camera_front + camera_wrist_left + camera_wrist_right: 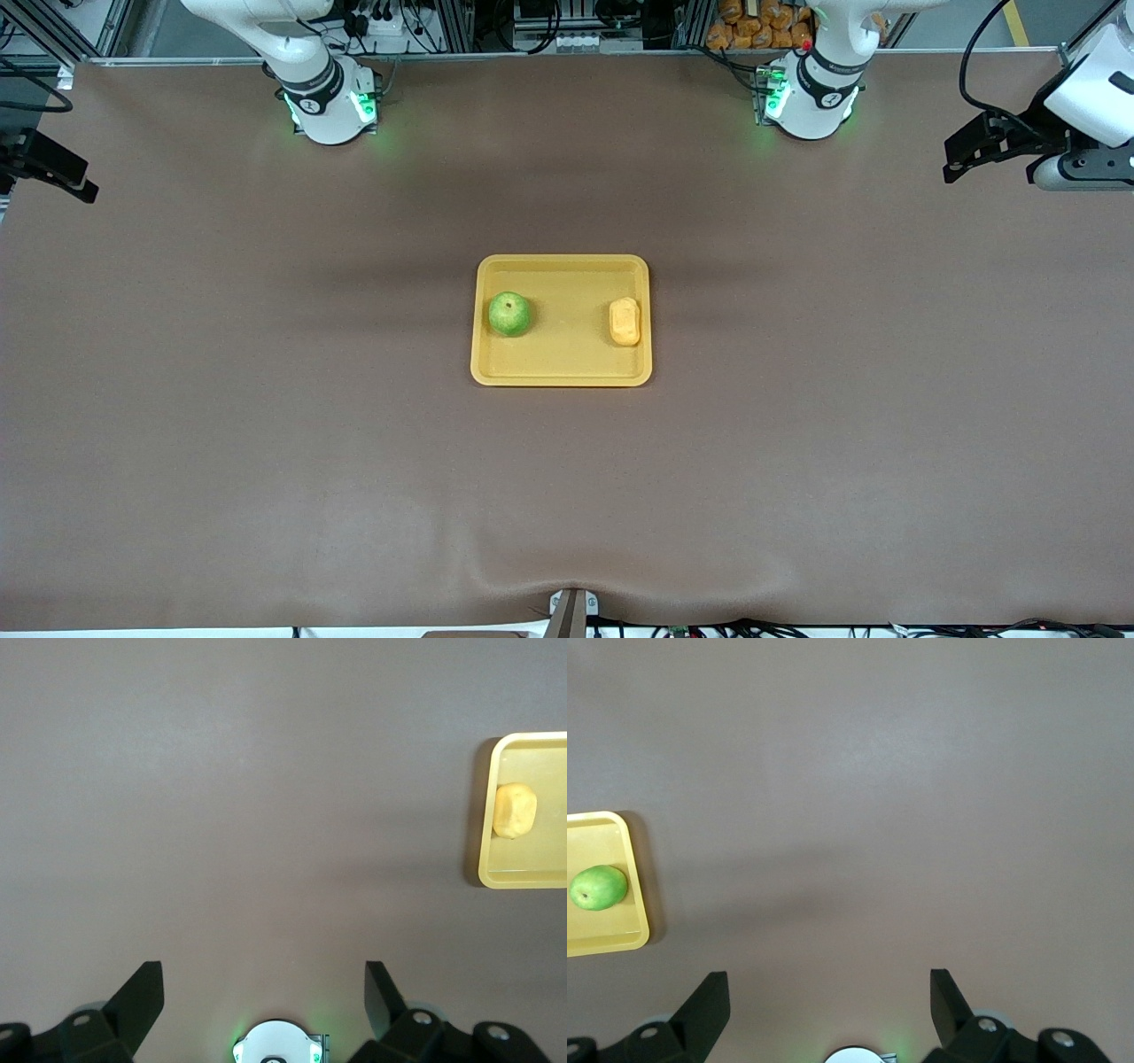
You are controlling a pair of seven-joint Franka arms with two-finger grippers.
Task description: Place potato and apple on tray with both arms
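Seemingly done | apple (510, 314) and potato (625, 321) both rest on the tray (563, 376) at mid-table, well apart | I see left gripper (264, 997) and right gripper (829, 997) spread wide, empty, over bare table at their own ends | nothing left, I judge.

text: none legible | labels: none | brands: none | numbers: none | signs: none in any view
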